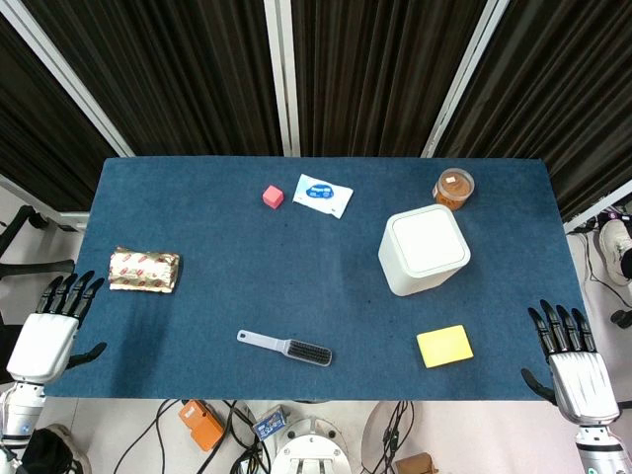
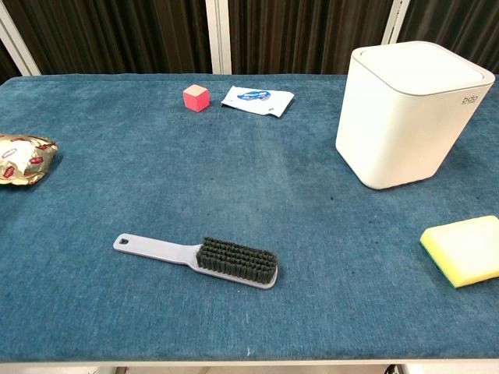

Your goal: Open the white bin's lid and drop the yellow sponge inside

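The tabletop [image 1: 197, 316] carries the bin [image 1: 424, 251], lid down, right of centre. The sponge [image 1: 444, 346] lies just in front of it, near the edge. The right hand [image 1: 578, 370] and left hand [image 1: 49, 331] hover spread and empty. Best lift the lid first, steadying the bin.

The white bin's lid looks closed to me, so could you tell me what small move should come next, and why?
Probably bring the right hand up and inward toward the white bin. Its lid lies flat and closed, the yellow sponge sits untouched just in front of it, and both hands rest open at the table's near corners, the right one nearer the bin than the left hand.
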`<state>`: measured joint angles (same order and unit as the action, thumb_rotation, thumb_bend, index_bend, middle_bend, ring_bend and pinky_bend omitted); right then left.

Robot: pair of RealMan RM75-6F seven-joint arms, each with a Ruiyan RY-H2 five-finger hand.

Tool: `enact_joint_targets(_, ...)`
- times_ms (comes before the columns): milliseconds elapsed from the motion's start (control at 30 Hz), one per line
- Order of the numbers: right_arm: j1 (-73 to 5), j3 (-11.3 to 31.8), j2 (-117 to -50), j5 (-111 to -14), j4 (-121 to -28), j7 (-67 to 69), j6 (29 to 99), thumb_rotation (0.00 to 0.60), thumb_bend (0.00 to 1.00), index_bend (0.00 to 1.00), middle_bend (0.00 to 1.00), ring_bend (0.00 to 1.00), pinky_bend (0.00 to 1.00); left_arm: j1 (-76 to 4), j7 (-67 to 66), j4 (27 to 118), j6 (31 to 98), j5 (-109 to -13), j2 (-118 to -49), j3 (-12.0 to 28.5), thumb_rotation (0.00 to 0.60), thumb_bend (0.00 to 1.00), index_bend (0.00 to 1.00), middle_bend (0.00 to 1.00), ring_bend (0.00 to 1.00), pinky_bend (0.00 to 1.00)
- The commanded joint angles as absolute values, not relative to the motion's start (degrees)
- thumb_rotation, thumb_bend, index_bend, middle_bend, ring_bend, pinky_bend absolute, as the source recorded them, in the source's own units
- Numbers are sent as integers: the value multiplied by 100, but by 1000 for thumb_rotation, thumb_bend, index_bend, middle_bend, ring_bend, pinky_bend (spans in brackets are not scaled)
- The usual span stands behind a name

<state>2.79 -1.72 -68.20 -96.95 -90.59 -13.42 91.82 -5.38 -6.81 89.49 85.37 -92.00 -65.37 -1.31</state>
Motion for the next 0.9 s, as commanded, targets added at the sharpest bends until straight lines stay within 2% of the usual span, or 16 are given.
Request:
enact_joint_targets(33, 250, -157, -6828, -9687, -9052, -1338, 9147, 600, 354, 0, 0, 0, 0, -539, -688, 8954, 8532, -9201, -6541, -134, 600, 96, 0, 0, 0, 3)
enact_joint_targets(233, -42, -20, -6900, -9822, -9020, -1218, 8958, 600, 354, 0, 0, 0, 0, -554, -658, 8980, 8511, -9181, -6517, -121, 600, 96, 0, 0, 0, 3)
enact_joint_targets(367, -569, 337, -6698, -9706, -9481, -1357, 8429, 600, 354, 0, 25, 0, 0, -567, -642, 8989, 8488, -9159, -6501, -110, 600, 96, 0, 0, 0, 4)
enact_joint_targets(633, -1644, 1089, -6506, -8864, -10358, -1734, 7114, 600, 354, 0, 212, 0, 0, -576, -637, 8987, 8470, -9118, -6493, -91, 600, 96, 0, 0, 0, 3)
enact_joint_targets(900, -2070, 1088, -6662, -8432, -10376, -1829, 6546, 600, 353, 0, 248, 0, 0, -576, -581, 8977, 8487, -9139, -6473, -96, 600, 96, 0, 0, 0, 3)
